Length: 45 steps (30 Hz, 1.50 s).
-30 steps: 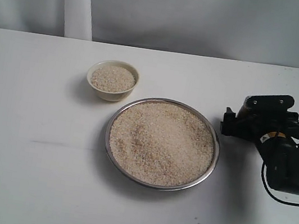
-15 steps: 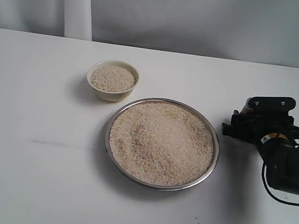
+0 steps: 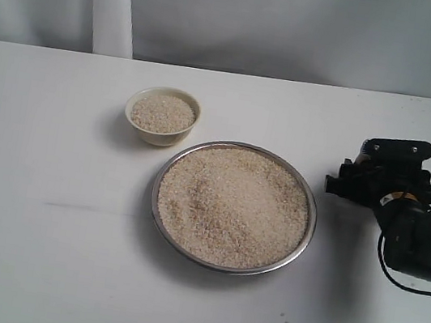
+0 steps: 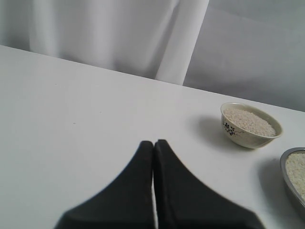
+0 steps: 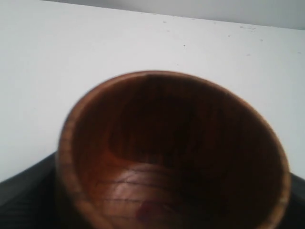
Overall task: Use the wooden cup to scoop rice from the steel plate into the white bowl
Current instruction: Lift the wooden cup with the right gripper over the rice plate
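Note:
The steel plate (image 3: pixel 303 245) sits mid-table, heaped with rice (image 3: pixel 233 205). Behind it to the left stands the white bowl (image 3: pixel 162 115), also holding rice. My right gripper (image 3: pixel 357 182) hovers low over the table just right of the plate. The exterior view hides the wooden cup behind it. The right wrist view shows the wooden cup (image 5: pixel 171 157) between the dark fingers (image 5: pixel 24 191), its reddish inside empty. My left gripper (image 4: pixel 153 143) is shut on nothing above bare table, with the bowl (image 4: pixel 250 125) and the plate's rim (image 4: pixel 287 177) ahead of it.
A white curtain (image 3: pixel 222 15) hangs behind the table's back edge. Bare white tabletop (image 3: pixel 41 224) spreads left of and in front of the plate. The right arm's black body and cable (image 3: pixel 424 244) sit at the right edge.
In the exterior view the right gripper has shifted slightly to the right, away from the plate, and its jaws have drawn in. Plate and bowl have not moved.

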Available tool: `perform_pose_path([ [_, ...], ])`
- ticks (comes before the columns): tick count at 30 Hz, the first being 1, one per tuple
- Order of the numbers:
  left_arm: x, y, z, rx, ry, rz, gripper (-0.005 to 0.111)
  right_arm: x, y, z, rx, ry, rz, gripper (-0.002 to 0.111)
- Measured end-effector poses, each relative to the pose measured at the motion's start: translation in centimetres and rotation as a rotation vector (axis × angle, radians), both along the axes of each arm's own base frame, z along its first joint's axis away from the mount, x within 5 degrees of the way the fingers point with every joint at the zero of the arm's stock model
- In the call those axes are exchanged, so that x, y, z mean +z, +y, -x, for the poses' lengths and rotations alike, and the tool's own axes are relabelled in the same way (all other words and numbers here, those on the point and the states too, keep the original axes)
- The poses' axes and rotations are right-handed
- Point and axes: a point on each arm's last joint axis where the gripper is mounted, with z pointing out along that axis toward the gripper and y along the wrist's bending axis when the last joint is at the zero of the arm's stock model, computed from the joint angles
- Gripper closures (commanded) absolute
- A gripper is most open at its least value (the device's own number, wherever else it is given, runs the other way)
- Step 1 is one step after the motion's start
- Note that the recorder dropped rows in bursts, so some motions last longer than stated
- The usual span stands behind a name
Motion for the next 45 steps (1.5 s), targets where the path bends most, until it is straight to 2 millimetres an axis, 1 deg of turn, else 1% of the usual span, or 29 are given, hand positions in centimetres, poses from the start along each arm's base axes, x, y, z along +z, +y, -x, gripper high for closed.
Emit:
perform_pose_path([
  [3, 0.0, 0.0, 0.0, 0.000, 0.000, 0.000, 0.107, 0.6, 0.2, -0.1, 0.043, 0.007, 0.037, 0.093],
  [6, 0.0, 0.0, 0.0, 0.000, 0.000, 0.000, 0.107, 2.2, 0.6, -0.1, 0.116, 0.005, 0.110, 0.098],
  [9, 0.0, 0.0, 0.0, 0.000, 0.000, 0.000, 0.107, 5.0, 0.9, -0.1, 0.172, 0.003, 0.173, 0.101],
  [12, 0.0, 0.0, 0.0, 0.000, 0.000, 0.000, 0.107, 7.9, 1.0, 0.3, 0.210, 0.015, 0.188, 0.101],
  [13, 0.0, 0.0, 0.0, 0.000, 0.000, 0.000, 0.107, 9.5, 1.1, 0.6, 0.224, 0.003, 0.191, 0.101],
  [15, 0.0, 0.0, 0.0, 0.000, 0.000, 0.000, 0.107, 11.4, 1.2, 1.1, 0.251, -0.001, 0.193, 0.101],
  [16, 0.0, 0.0, 0.0, 0.000, 0.000, 0.000, 0.107, 12.9, 1.5, 1.6, 0.274, -0.017, 0.199, 0.101],
  [17, 0.0, 0.0, 0.0, 0.000, 0.000, 0.000, 0.107, 13.9, 1.7, 1.9, 0.293, -0.029, 0.210, 0.101],
  [18, 0.0, 0.0, 0.0, 0.000, 0.000, 0.000, 0.107, 15.0, 2.1, 2.4, 0.322, -0.043, 0.231, 0.101],
  [19, 0.0, 0.0, 0.0, 0.000, 0.000, 0.000, 0.107, 16.4, 2.7, 3.1, 0.364, -0.064, 0.258, 0.101],
  [22, 0.0, 0.0, 0.0, 0.000, 0.000, 0.000, 0.107, 19.2, 4.5, 5.0, 0.475, -0.103, 0.334, 0.101],
  [24, 0.0, 0.0, 0.0, 0.000, 0.000, 0.000, 0.107, 21.0, 5.6, 5.8, 0.535, -0.110, 0.354, 0.102],
  [26, 0.0, 0.0, 0.0, 0.000, 0.000, 0.000, 0.107, 22.2, 6.7, 6.2, 0.595, -0.067, 0.363, 0.102],
  [30, 0.0, 0.0, 0.0, 0.000, 0.000, 0.000, 0.107, 24.2, 8.3, 6.3, 0.684, 0.035, 0.372, 0.102],
  [32, 0.0, 0.0, 0.0, 0.000, 0.000, 0.000, 0.107, 25.1, 8.9, 6.0, 0.710, 0.070, 0.376, 0.102],
  [34, 0.0, 0.0, 0.0, 0.000, 0.000, 0.000, 0.107, 25.5, 9.4, 5.7, 0.733, 0.108, 0.395, 0.102],
  [37, 0.0, 0.0, 0.0, 0.000, 0.000, 0.000, 0.107, 24.9, 10.3, 5.2, 0.758, 0.190, 0.462, 0.103],
  [40, 0.0, 0.0, 0.0, 0.000, 0.000, 0.000, 0.107, 23.3, 11.4, 4.6, 0.761, 0.297, 0.611, 0.105],
  [44, 0.0, 0.0, 0.0, 0.000, 0.000, 0.000, 0.107, 20.0, 13.2, 4.0, 0.711, 0.469, 0.847, 0.108],
  [45, 0.0, 0.0, 0.0, 0.000, 0.000, 0.000, 0.107, 19.5, 13.7, 4.0, 0.706, 0.498, 0.905, 0.108],
])
